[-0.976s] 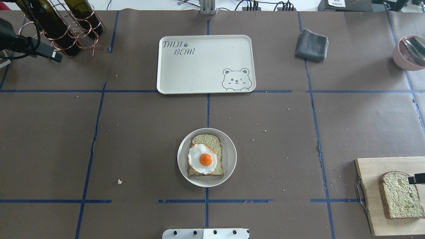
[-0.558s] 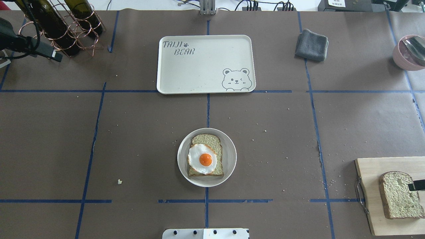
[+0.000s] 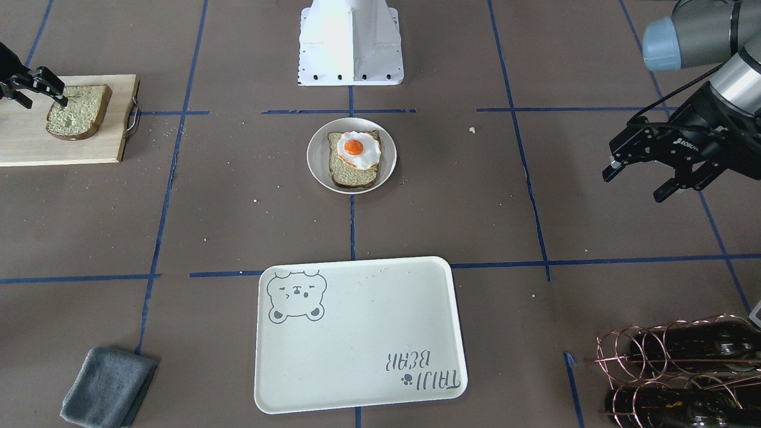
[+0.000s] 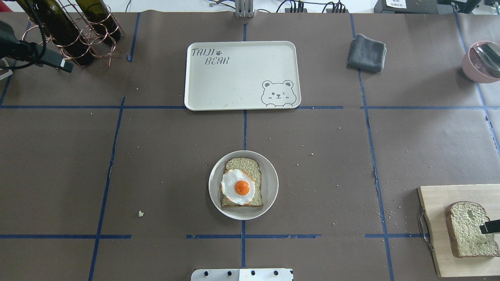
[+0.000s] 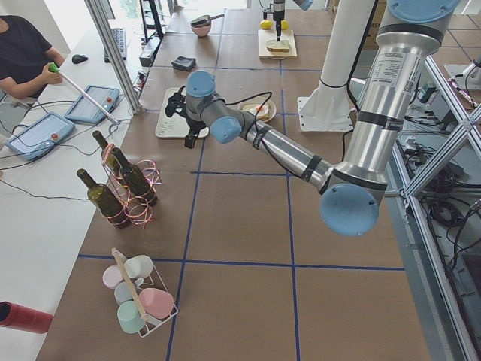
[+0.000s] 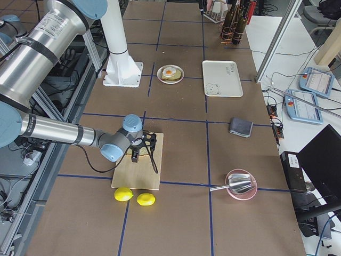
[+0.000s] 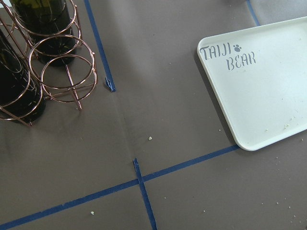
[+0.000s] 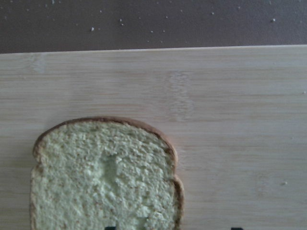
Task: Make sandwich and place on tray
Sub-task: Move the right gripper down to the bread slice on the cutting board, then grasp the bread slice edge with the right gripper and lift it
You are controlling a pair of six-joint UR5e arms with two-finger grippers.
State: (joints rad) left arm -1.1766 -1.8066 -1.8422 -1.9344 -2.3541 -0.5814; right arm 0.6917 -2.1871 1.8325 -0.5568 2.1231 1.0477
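The sandwich is in parts. One bread slice [image 4: 244, 164] with a fried egg [image 4: 238, 186] on it lies on a round white plate [image 4: 273, 183] at table centre, also in the front view [image 3: 389, 157]. A second slice [image 4: 466, 230] lies on the wooden cutting board [image 4: 433, 203] at the near right. My right gripper [image 3: 44, 102] is open over this slice [image 8: 103, 177]; one finger [image 4: 490, 226] shows over its right part. The cream bear tray [image 4: 242, 74] is bare at the back centre. My left gripper [image 3: 639, 183] is open and empty, hovering left of the tray [image 7: 268, 96].
Wine bottles in a copper wire rack [image 4: 66, 31] stand at the back left, close to my left gripper. A folded grey cloth [image 4: 367, 52] lies right of the tray. A pink bowl with a metal scoop [image 4: 482, 62] is at the far right. Two lemons [image 6: 133, 196] lie beside the board.
The right gripper's finger has moved toward the robot across the slice on the board. The left gripper, plate, egg and tray have not visibly moved.
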